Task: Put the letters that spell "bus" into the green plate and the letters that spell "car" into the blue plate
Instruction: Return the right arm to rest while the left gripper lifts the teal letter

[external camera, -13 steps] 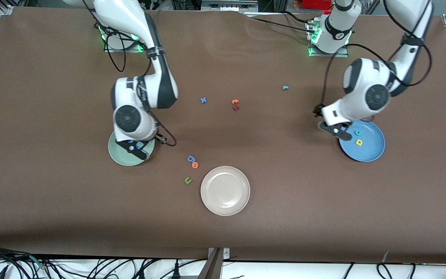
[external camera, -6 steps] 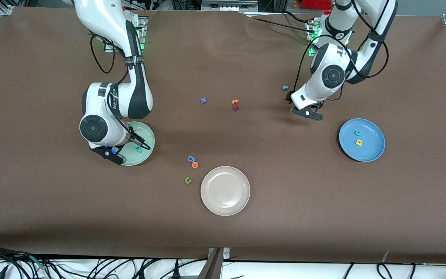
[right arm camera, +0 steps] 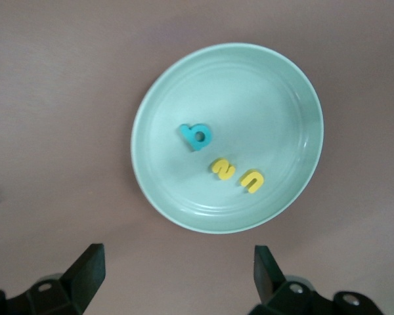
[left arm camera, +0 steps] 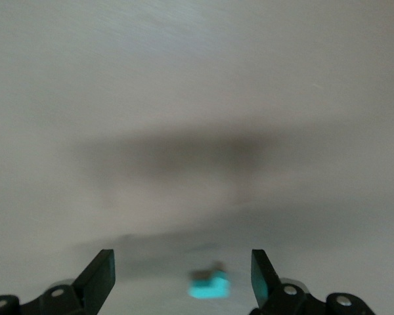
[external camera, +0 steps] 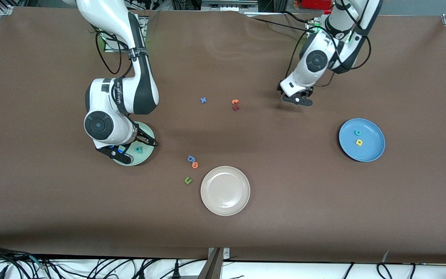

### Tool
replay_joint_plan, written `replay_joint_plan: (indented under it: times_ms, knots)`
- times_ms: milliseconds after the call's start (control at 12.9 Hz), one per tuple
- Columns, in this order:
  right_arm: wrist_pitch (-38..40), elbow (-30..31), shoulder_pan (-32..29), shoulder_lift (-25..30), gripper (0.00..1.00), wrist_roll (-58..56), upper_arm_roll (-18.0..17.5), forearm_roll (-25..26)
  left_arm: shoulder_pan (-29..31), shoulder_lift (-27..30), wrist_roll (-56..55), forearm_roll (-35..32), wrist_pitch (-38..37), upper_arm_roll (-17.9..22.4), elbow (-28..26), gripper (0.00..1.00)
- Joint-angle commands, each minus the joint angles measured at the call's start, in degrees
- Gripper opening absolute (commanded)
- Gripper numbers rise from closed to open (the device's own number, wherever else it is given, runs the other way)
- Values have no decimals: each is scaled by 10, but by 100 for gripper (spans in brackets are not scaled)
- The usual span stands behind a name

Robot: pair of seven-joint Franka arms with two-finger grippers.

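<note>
The green plate [external camera: 145, 153] lies toward the right arm's end of the table, half covered by that arm. In it lie the teal b [right arm camera: 196, 136], yellow s [right arm camera: 222, 169] and yellow u [right arm camera: 252, 180]. My right gripper [right arm camera: 177, 275] is open and empty, just off the plate's rim. The blue plate [external camera: 370, 149] holds the teal c [external camera: 357, 133] and yellow a [external camera: 359, 142]. My left gripper [external camera: 296, 99] hangs open low over the table, with the small teal r [left arm camera: 209, 286] on the table between its fingers [left arm camera: 98, 275], untouched. The hand hides the r in the front view.
A beige plate [external camera: 225, 190] sits nearest the front camera. Beside it lie a blue g [external camera: 191, 158], an orange o [external camera: 195, 165] and a dark green u [external camera: 187, 180]. A blue x [external camera: 203, 100], an orange t [external camera: 235, 102] and a dark red letter [external camera: 235, 108] lie mid-table.
My right gripper opened and drew off the green plate, and the teal b now shows in the plate. My left arm swung from the blue plate to over the teal r.
</note>
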State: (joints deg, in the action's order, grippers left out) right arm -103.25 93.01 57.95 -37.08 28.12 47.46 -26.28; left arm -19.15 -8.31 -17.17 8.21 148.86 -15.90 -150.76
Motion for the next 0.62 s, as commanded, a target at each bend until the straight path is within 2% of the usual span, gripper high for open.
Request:
replay_joint_plan:
  times_ms: [0,155,542]
  knots:
    - [19,-40,-6,24,100,-13,27,-2,-6,23,-5,16,2,-11,-16,90]
    - [58,-82,-6,47,100,-53,46,3,-6,22,-4,14,2,-19,-22,87]
    - [216,-196,-9,52,100,-158,144,6,-3,18,-5,13,2,-19,-39,85]
